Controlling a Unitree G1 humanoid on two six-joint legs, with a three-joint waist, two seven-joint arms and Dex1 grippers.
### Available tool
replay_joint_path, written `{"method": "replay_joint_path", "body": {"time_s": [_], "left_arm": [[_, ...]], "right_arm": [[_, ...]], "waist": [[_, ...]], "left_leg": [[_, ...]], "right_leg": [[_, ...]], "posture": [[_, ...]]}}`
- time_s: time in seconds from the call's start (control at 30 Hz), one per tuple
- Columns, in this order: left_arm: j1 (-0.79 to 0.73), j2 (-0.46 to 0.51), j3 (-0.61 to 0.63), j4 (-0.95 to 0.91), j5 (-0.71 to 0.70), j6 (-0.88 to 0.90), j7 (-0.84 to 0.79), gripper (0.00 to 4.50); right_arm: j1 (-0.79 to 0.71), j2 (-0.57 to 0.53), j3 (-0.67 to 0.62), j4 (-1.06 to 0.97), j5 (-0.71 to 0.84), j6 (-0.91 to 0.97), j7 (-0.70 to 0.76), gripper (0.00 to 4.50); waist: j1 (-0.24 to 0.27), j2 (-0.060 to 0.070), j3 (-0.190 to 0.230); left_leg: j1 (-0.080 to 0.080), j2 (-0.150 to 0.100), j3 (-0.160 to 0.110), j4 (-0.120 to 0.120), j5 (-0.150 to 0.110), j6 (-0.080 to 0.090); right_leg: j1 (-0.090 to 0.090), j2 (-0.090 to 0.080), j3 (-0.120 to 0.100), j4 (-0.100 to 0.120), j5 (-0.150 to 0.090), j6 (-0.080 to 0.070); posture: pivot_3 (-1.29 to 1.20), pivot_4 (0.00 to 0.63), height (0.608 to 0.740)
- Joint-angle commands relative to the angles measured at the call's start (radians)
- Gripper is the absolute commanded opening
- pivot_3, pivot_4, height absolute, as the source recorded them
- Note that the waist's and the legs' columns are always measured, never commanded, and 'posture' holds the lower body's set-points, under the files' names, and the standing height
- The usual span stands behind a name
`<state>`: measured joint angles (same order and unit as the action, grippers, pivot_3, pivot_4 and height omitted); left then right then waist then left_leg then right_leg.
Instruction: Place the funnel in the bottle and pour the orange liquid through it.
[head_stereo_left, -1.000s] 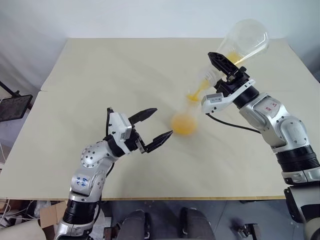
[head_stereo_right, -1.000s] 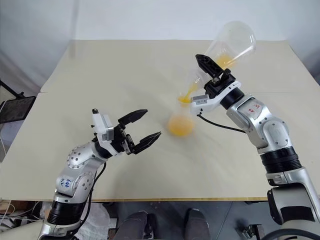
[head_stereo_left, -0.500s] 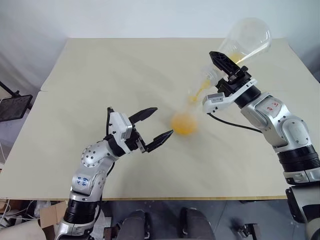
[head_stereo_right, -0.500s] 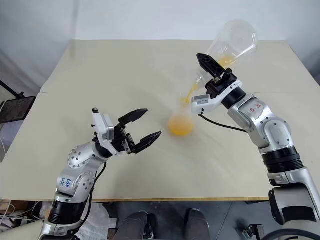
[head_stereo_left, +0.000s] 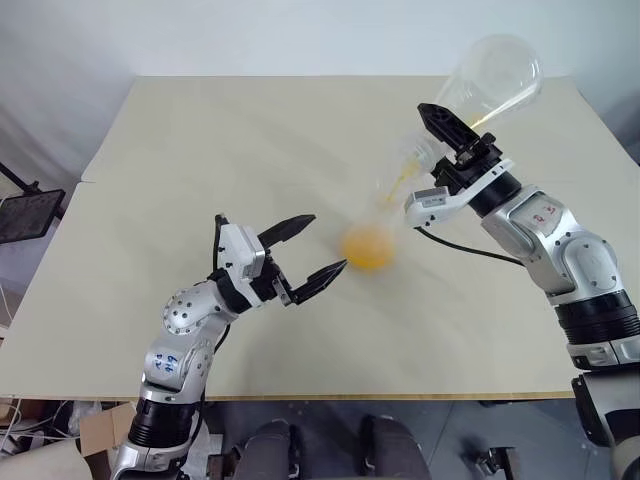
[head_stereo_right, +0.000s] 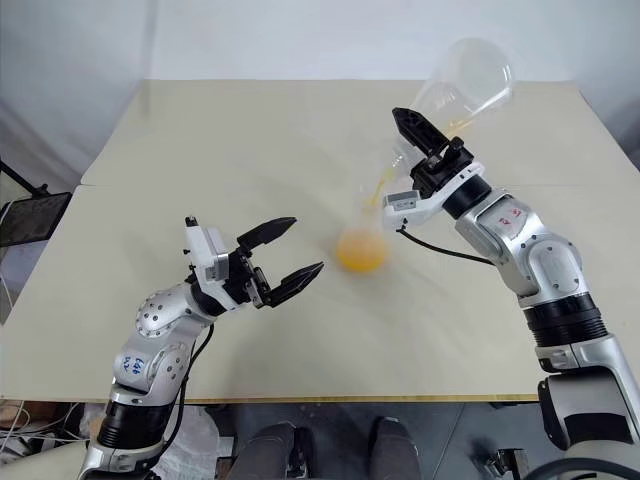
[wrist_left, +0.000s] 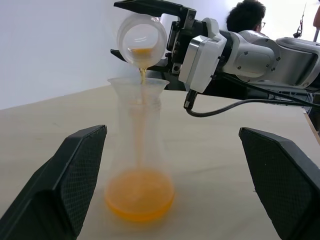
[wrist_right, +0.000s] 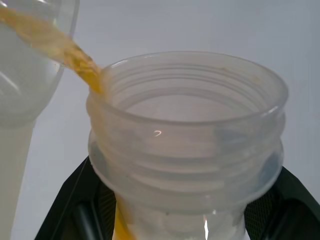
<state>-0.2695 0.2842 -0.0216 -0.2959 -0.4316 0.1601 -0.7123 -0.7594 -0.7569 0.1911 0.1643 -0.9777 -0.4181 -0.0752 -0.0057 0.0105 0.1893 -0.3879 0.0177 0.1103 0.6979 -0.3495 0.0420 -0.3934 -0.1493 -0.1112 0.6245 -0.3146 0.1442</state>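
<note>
1. Right gripper (head_stereo_left: 452, 140) was clamped around the neck of a tipped conical flask (head_stereo_left: 492, 78).
2. Orange liquid (wrist_left: 139, 192) streamed into the funnel (wrist_left: 138, 86) seated in the bottle (wrist_left: 138, 150) standing mid-surface (head_stereo_left: 200, 150).
3. Left gripper (head_stereo_left: 318, 250) was spread wide, empty, just beside the bottle.

A pale beige table (head_stereo_left: 200, 150) is seen filling most of the head views, from the pale wall below the upper edge of the frame down to its front edge near the bottom, and a seam is seen running across its left part. One thing is seen standing directly on it, just right of the frame's centre: a small clear bottle (wrist_left: 140, 165), upright, with orange liquid (wrist_left: 139, 194) pooled in its round base. A clear funnel (wrist_left: 138, 86) is seated in the bottle's neck.
</note>
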Motion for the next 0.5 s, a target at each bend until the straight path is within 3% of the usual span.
{"method": "replay_joint_path", "body": {"time_s": [0.03, 0.5], "left_arm": [[-0.008, -0.009, -0.011, -0.016, 0.003, -0.025, 0.007, 4.50], [-0.006, -0.018, -0.016, -0.017, 0.007, -0.027, 0.013, 4.50]], "right_arm": [[-0.002, -0.024, 0.002, -0.013, -0.001, -0.019, -0.031, 2.65], [-0.011, -0.032, 0.012, 0.012, -0.018, -0.023, -0.057, 2.65]], "waist": [[0.000, 0.000, 0.000], [0.000, 0.000, 0.000]], "left_leg": [[0.000, 0.000, 0.000, 0.000, 0.000, 0.000], [0.000, 0.000, 0.000, 0.000, 0.000, 0.000]], "right_leg": [[0.000, 0.000, 0.000, 0.000, 0.000, 0.000], [0.000, 0.000, 0.000, 0.000, 0.000, 0.000]], "posture": [[0.00, 0.150, 0.740], [0.00, 0.150, 0.740]]}}
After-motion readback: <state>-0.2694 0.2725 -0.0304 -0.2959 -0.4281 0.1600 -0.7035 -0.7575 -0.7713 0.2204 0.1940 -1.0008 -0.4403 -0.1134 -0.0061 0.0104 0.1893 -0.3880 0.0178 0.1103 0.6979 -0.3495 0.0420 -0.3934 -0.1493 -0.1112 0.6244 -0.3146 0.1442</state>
